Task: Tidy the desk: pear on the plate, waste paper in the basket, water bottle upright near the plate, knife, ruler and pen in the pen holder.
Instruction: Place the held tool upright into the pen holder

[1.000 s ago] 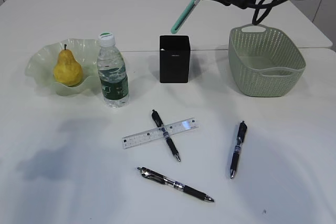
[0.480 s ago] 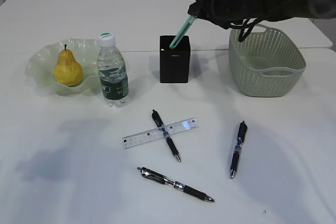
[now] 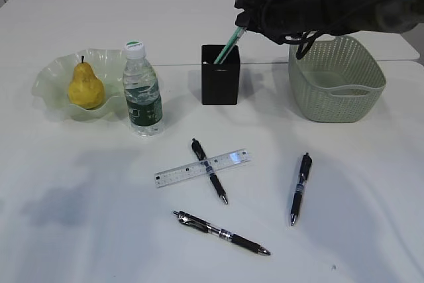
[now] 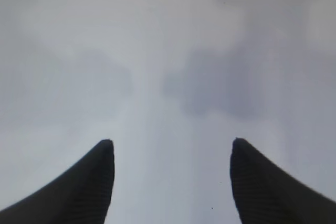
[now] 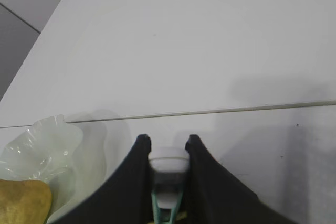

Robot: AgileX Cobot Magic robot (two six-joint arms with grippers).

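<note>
Reaching in from the right at the back of the desk [image 3: 99, 243], the right arm is stretching leftward, its right gripper [image 3: 244, 23] hanging just above the pen holder [image 3: 220, 75]. Its narrow-set jaws are clamping the upper end of a teal-handled knife [image 3: 228, 46], which is slanting down with its lower tip inside the holder's mouth. Beside the holder, the basket [image 3: 336, 79] is sitting under the arm. Over bare tabletop, the left gripper [image 4: 170, 145] is hovering with jaws spread wide, holding nothing. Left of the holder, the water bottle [image 3: 142, 91] is standing upright beside the plate [image 3: 50, 81] carrying the pear [image 3: 85, 87]. In front, the ruler [image 3: 202, 168] is lying crossed under a pen [image 3: 209, 170].
</note>
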